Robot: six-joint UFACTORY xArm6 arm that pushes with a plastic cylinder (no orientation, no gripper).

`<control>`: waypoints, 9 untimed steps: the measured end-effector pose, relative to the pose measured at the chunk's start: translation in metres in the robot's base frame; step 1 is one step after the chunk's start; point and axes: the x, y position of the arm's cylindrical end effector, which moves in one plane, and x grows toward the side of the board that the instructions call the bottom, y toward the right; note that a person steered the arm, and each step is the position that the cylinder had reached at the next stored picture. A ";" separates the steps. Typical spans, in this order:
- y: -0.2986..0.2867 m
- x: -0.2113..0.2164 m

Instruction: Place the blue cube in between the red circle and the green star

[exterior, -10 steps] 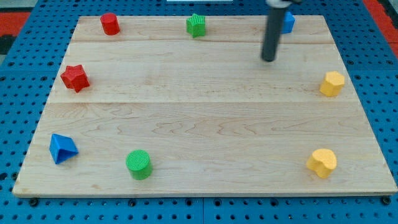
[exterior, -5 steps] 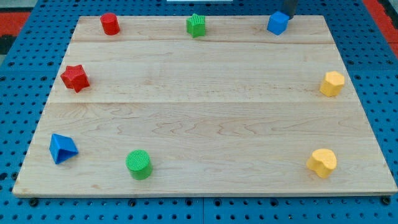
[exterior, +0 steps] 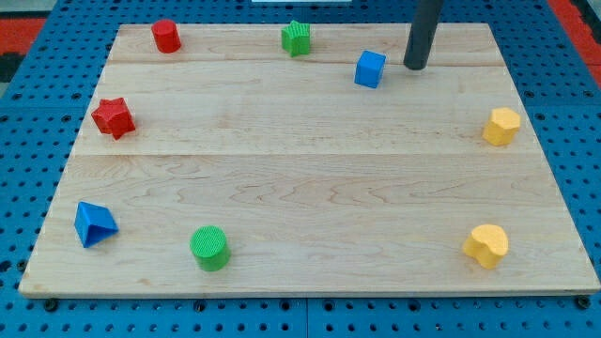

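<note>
Clawless, my tip [exterior: 414, 67] rests on the surface [exterior: 300, 178] near the frame's top, just right of the blue cube [exterior: 370, 69]. Red circle [exterior: 166, 36] sits upper left, green star [exterior: 297, 38] top centre.

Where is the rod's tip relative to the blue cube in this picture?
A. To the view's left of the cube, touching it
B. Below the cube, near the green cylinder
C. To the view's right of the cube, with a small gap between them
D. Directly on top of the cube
C: my tip stands to the view's right of the blue cube, with bare wood showing between them.
</note>
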 end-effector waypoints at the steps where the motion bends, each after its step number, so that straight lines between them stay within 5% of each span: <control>1: -0.092 0.006; 2: -0.187 0.002; 3: -0.171 0.026; 4: -0.084 0.025; 5: -0.099 -0.016; 7: -0.232 -0.026; 8: -0.225 0.005; 9: -0.283 0.010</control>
